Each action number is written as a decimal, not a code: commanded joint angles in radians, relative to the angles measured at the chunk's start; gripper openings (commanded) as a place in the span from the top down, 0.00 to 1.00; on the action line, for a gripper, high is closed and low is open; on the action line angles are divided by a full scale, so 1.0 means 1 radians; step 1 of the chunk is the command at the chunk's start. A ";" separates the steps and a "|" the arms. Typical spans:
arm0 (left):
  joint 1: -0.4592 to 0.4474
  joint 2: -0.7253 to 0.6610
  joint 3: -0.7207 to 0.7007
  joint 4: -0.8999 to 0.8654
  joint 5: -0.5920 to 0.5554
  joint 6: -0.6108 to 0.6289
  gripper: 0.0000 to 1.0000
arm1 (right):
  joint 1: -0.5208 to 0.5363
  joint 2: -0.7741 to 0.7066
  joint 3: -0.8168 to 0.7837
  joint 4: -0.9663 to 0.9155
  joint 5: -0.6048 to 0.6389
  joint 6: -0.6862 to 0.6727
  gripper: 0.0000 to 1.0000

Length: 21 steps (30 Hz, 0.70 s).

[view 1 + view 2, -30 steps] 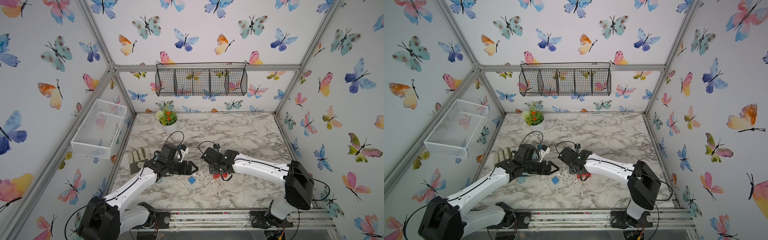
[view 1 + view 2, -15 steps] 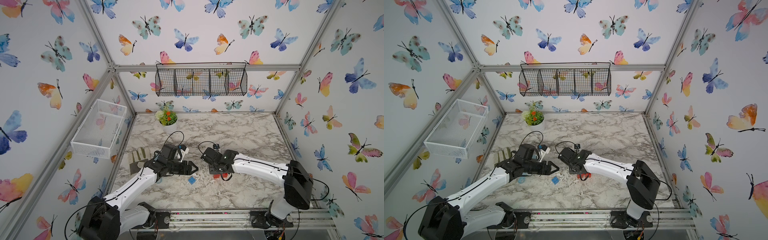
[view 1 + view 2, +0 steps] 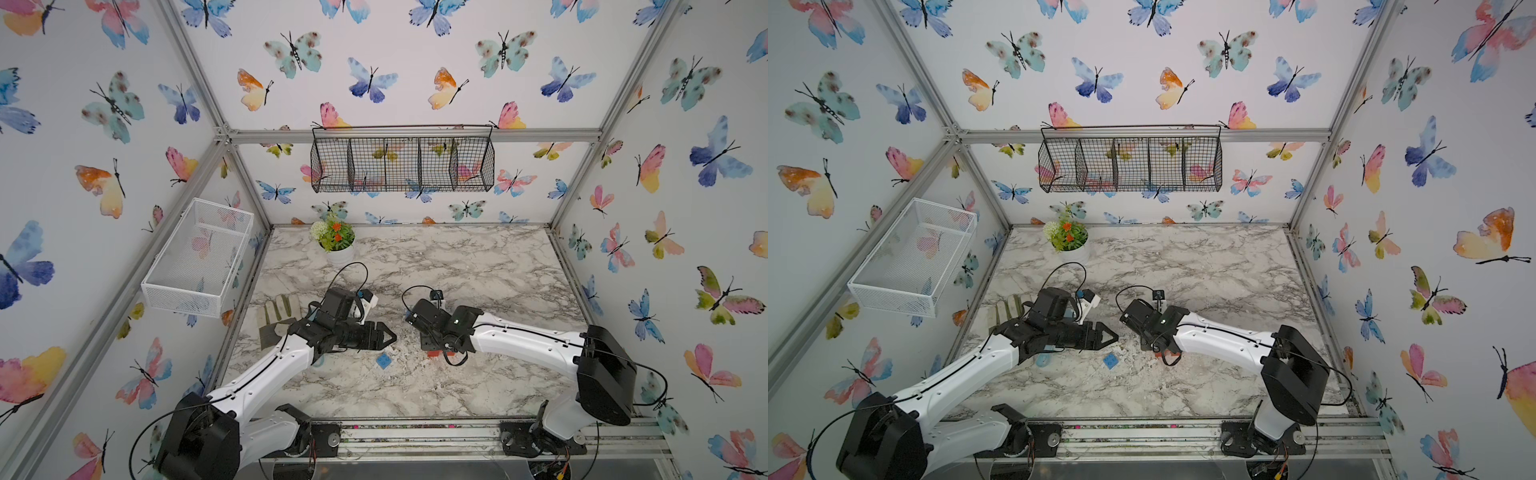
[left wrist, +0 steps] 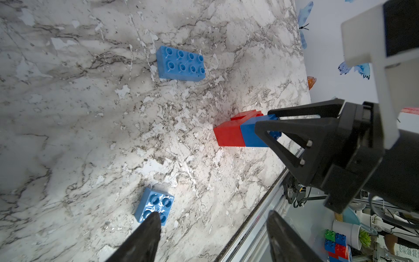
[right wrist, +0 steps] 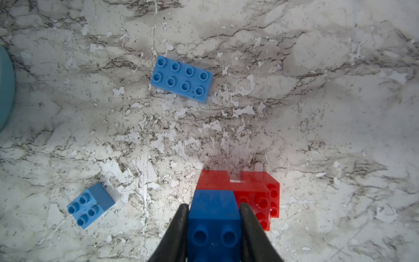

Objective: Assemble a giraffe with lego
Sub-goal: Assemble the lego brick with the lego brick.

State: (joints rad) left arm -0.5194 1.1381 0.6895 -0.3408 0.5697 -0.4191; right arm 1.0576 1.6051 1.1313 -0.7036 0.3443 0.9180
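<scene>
In the right wrist view my right gripper (image 5: pixel 213 211) is shut on a dark blue brick (image 5: pixel 213 204). That brick sits on the red body bricks (image 5: pixel 256 192) of the giraffe, which stand on the marble table (image 5: pixel 317 90). A pale blue oblong lego brick (image 5: pixel 181 78) and a small square blue brick (image 5: pixel 90 205) lie loose nearby. My left gripper (image 4: pixel 213 217) is open and holds nothing. One fingertip (image 4: pixel 154 221) overlaps the small square brick (image 4: pixel 156 203) in the left wrist view. In both top views the red bricks (image 3: pixel 433 353) (image 3: pixel 1159 354) peek out under the right wrist.
A work glove (image 3: pixel 276 318) lies at the table's left edge and a flower pot (image 3: pixel 336 249) stands at the back left. A pale blue mirror (image 5: pixel 5 86) lies under the left arm. A white wire basket (image 3: pixel 199 257) and a black one (image 3: pixel 401 160) hang on the walls.
</scene>
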 commanded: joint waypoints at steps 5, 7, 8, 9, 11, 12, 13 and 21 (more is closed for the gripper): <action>-0.005 0.006 -0.007 0.001 -0.013 0.008 0.27 | 0.022 0.044 -0.088 -0.073 -0.067 0.031 0.78; -0.004 0.007 -0.007 0.002 -0.011 0.007 0.27 | 0.024 0.040 -0.092 -0.072 -0.065 0.034 0.78; -0.005 0.007 -0.007 0.002 -0.011 0.008 0.27 | 0.024 0.038 -0.093 -0.071 -0.064 0.035 0.78; -0.004 0.008 -0.007 0.002 -0.012 0.008 0.27 | 0.024 0.034 -0.090 -0.071 -0.062 0.036 0.78; -0.005 0.006 -0.007 0.001 -0.011 0.008 0.27 | 0.023 0.028 -0.082 -0.073 -0.056 0.036 0.76; -0.005 0.005 -0.007 0.001 -0.011 0.008 0.27 | 0.023 0.023 -0.073 -0.076 -0.051 0.037 0.75; -0.005 0.004 -0.007 0.002 -0.011 0.008 0.27 | 0.023 0.018 -0.065 -0.079 -0.043 0.038 0.75; -0.006 0.005 -0.006 0.001 -0.010 0.008 0.27 | 0.022 -0.036 -0.005 -0.028 0.027 0.024 0.60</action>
State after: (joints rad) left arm -0.5194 1.1397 0.6895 -0.3405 0.5659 -0.4191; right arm 1.0714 1.5791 1.1057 -0.6807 0.3676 0.9356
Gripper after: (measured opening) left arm 0.733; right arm 0.396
